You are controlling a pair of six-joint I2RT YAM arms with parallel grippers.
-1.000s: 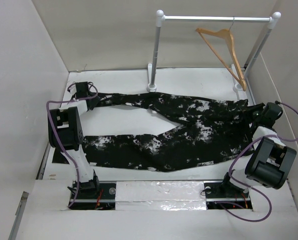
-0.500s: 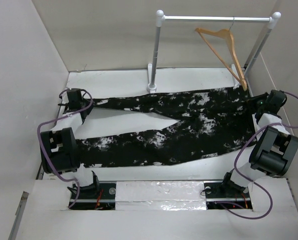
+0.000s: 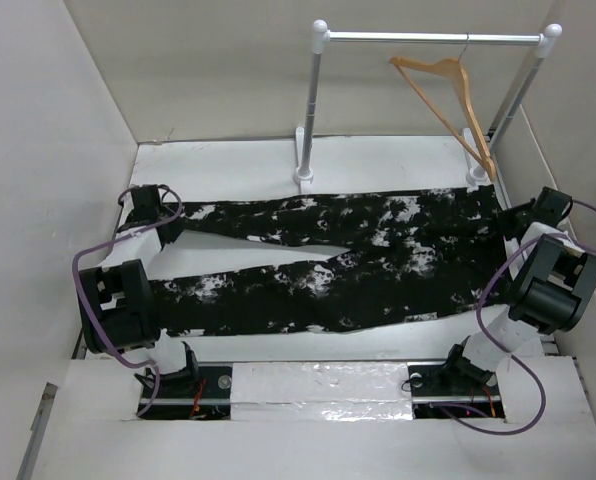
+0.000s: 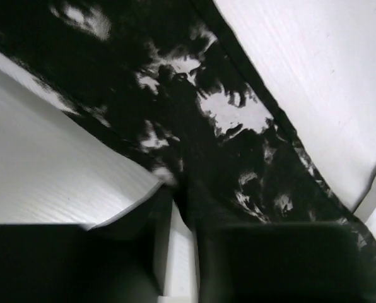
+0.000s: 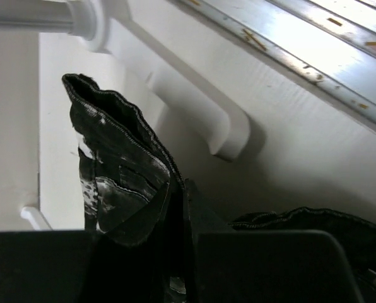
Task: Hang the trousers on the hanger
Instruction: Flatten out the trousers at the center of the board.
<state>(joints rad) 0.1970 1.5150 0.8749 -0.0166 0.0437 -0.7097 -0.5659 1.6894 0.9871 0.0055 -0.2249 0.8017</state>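
Left end effector (image 3: pixel 170 217) clamped on trousers (image 3: pixel 338 265) leg, right end effector (image 3: pixel 510 216) pinching their waist end

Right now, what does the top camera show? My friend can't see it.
Black trousers with white splatters lie stretched flat across a white table, the left end effector pinching a leg end and the right end effector the waistband. A wooden hanger hangs on the rack behind.

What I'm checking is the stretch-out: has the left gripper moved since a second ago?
Yes. The left gripper, shut on the trousers, has moved lower in view and slightly left, judged against the rack's left foot.
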